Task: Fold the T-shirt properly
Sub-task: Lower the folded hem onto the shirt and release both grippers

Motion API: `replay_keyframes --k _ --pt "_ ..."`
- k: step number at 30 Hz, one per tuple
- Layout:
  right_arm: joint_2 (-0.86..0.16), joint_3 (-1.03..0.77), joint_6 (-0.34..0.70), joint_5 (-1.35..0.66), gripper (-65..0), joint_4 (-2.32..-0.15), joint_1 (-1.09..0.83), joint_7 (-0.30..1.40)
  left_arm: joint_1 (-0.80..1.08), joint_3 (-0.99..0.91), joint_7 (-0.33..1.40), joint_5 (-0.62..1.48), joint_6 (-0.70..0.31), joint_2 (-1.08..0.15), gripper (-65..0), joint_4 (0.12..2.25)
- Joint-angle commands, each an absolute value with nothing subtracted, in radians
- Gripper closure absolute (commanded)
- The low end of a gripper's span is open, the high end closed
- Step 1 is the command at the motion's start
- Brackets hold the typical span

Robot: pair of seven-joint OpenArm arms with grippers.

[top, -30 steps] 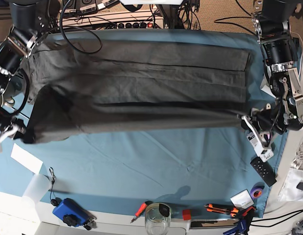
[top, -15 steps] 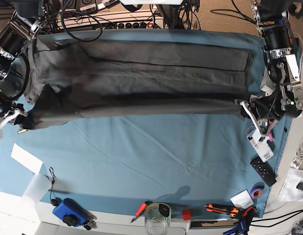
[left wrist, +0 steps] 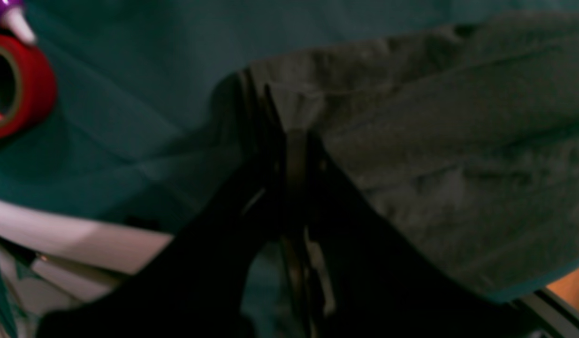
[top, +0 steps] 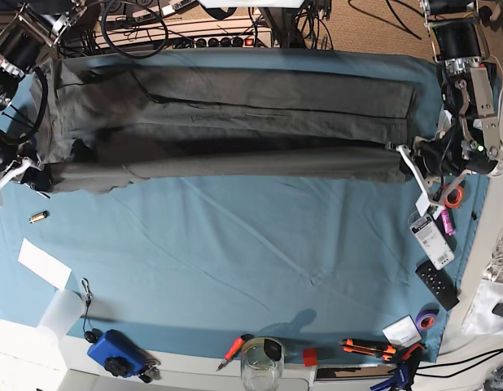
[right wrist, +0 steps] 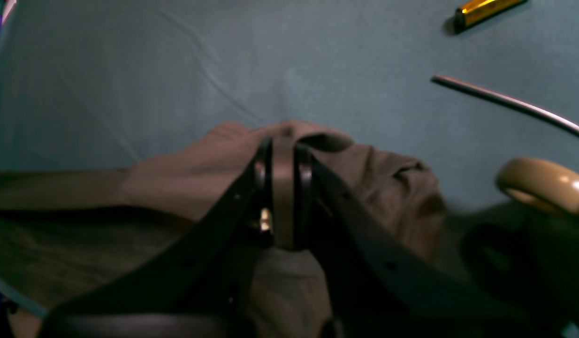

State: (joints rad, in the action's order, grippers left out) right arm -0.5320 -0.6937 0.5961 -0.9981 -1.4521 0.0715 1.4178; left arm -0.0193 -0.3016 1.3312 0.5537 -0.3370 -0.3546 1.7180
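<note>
While the T-shirt (top: 235, 122) lies stretched across the upper part of the base view, you've got it as a long dark grey band running nearly edge to edge, w/ several lengthwise creases and a darker fold line along its lower third. Its lower edge hangs taut between both grippers.

Right gripper (right wrist: 284, 155) sits at the left edge of the base view, approx mid-height; in the wrist view its jaws are clamped tight on a bunched bit of the shirt, fabric pinched between the black fingers (right wrist: 263, 188). Left gripper (left wrist: 293, 136) is at the right side of the base view, at the shirt's lower right corner; jaws closed on a hem corner, cloth folded over the tips. That view is blurry, so finer detail can't be made out.

Under the shirt you see the teal table cloth (top: 260, 261), wrinkled, filling the middle and lower frame. Near the left gripper: a red tape roll (left wrist: 12, 87), a white tag (top: 430, 236) and a black remote (top: 438, 285) along the right edge. Lower edge holds a glass jar (top: 261, 362), a blue device (top: 115, 353), red-handled tools (top: 373, 349). Left side: a small gold cylinder (top: 38, 217) and a white paper slip (top: 44, 264).
</note>
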Motion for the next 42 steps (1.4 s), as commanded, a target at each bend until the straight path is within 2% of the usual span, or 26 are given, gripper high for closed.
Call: replay_keyframes --k 1,8,19,25,29,42 --pt "-0.56 -0.702 0.598 -1.021 0.0 -1.487 0.074 1.396 -0.027 -0.307 1.316 0.55 -0.334 -0.371 0.0 1.745" --pt "-0.559 -0.703 0.599 -0.997 0.0 -1.532 -0.001 1.396 -0.012 -0.307 1.308 0.54 -0.333 -0.371 0.0 1.772" --pt "-0.557 -0.819 0.598 -0.993 0.0 -1.532 -0.006 1.396 -0.012 -0.311 1.307 0.535 -0.33 -0.371 0.0 1.784" --pt "-0.557 -0.824 0.598 -0.994 0.0 -1.532 -0.04 1.396 -0.002 -0.365 1.308 0.547 -0.331 -0.372 0.0 1.788" --pt "-0.557 -0.824 0.595 -0.995 0.0 -1.532 -0.073 1.396 0.03 -0.412 1.309 0.607 -0.335 -0.371 0.0 1.793" --pt "-0.557 -0.827 0.595 -0.998 0.0 -1.532 -0.083 1.396 0.206 -0.45 1.28 0.607 -0.334 -0.368 0.0 1.936"
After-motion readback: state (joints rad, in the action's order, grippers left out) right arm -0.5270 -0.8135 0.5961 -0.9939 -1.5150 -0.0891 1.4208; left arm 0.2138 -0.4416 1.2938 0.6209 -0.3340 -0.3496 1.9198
